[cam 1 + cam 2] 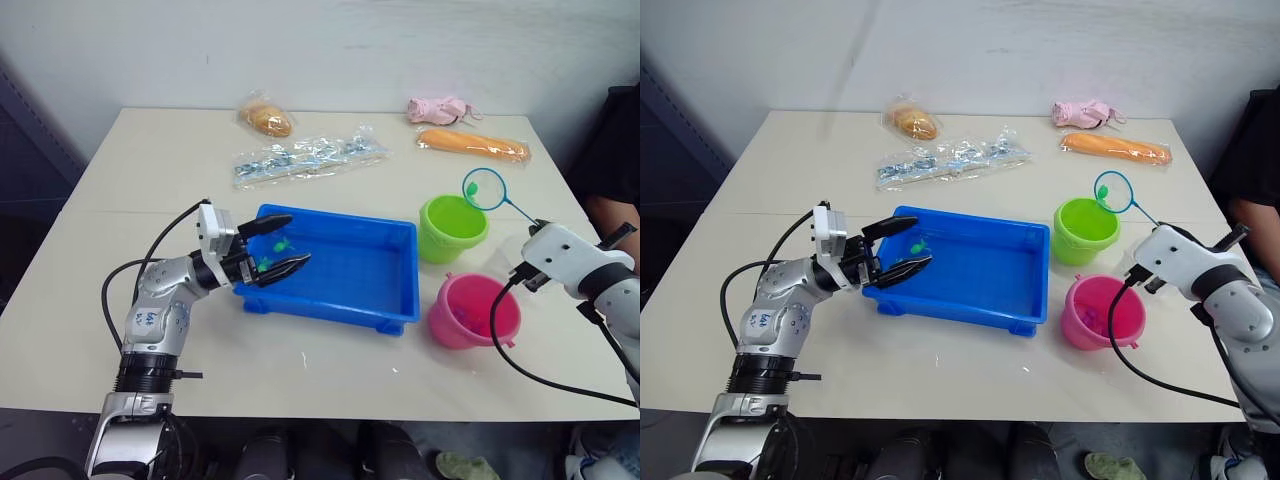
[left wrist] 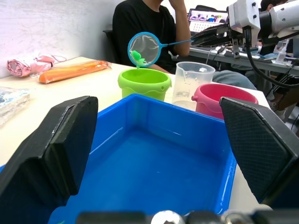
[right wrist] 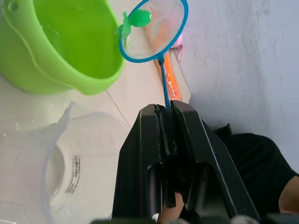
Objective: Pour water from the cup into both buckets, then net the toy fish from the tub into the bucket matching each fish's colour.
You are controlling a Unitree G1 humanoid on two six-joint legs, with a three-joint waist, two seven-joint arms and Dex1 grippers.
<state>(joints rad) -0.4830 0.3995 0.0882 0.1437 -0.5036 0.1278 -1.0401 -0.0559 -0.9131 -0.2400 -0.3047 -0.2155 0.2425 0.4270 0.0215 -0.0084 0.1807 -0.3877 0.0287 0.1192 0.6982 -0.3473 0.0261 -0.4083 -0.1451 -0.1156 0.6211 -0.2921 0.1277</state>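
The blue tub point(image 1: 390, 275) sits mid-table with water in it, and small green toy fish point(image 1: 283, 243) lie near its left end. My left gripper point(image 1: 299, 238) is open, its fingers spread over that left rim. My right gripper point(image 3: 166, 109) is shut on the thin handle of the net point(image 1: 484, 188). It holds the hoop just above the far rim of the green bucket point(image 1: 452, 228), with one green fish point(image 3: 138, 19) in the mesh. The pink bucket point(image 1: 472, 310) stands in front of the green one. The clear cup point(image 2: 191, 81) is upright between them.
Along the table's far side lie a bagged bun point(image 1: 265, 118), a clear packet point(image 1: 308, 157), a long orange bag point(image 1: 472, 144) and a pink cloth point(image 1: 437, 108). A person in black point(image 1: 612, 150) sits at the right edge. A black cable point(image 1: 505, 350) hangs from my right arm.
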